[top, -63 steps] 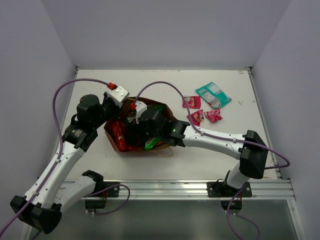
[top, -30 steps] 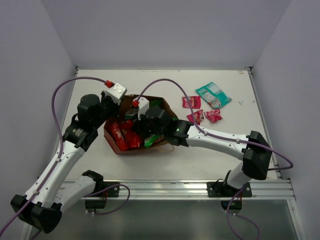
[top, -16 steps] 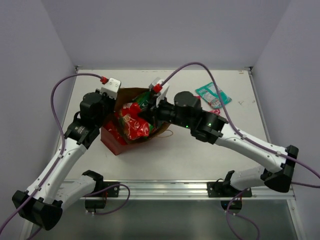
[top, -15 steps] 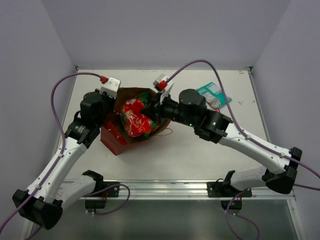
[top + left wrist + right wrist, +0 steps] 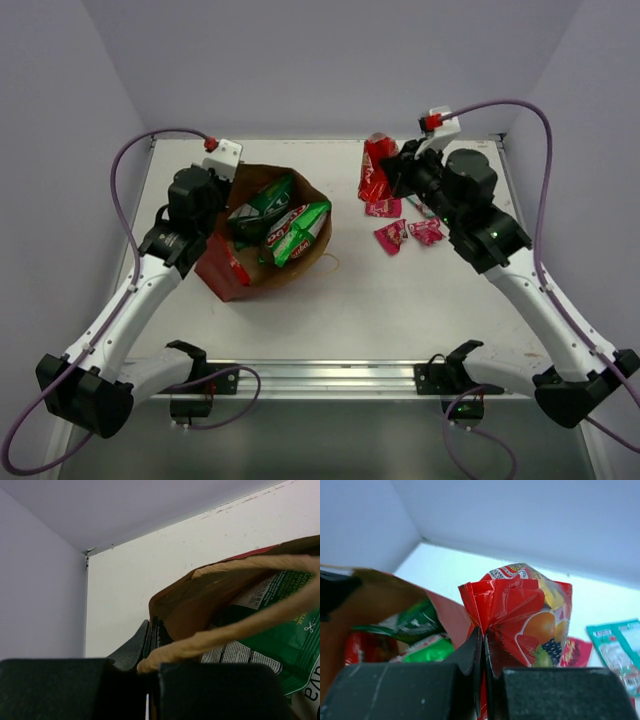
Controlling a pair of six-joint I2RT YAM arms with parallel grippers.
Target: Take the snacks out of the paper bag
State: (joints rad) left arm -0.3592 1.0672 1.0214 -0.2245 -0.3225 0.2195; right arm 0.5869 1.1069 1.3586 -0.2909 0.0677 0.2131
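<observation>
Foil packet [image 5: 520, 615], crinkled, between black fingers [image 5: 466, 656]

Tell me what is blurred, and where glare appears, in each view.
Top external: even light, faint shadows, everything sharp, small glints on the green packets. Left wrist: the left gripper, on the paper bag rim, is dark and soft, the string handle slightly blurred. Right wrist: the right gripper is soft, the red packet sharp with bright foil creases.
</observation>
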